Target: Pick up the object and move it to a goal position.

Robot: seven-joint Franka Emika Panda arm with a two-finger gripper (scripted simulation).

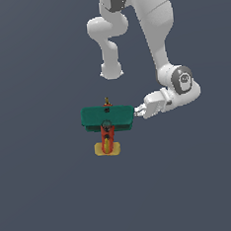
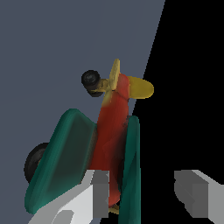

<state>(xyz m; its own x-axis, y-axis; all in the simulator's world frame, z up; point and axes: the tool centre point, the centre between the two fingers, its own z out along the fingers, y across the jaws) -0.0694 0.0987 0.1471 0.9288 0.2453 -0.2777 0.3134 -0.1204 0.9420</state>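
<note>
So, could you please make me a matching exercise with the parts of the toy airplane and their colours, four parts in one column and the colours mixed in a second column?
Parts of the toy airplane:
1. wing
2. fuselage
3. tail
4. wheel

Colours:
A. yellow
B. black
C. teal-green
D. red-orange

Right pairs: 1-C, 2-D, 3-A, 4-B.
</note>
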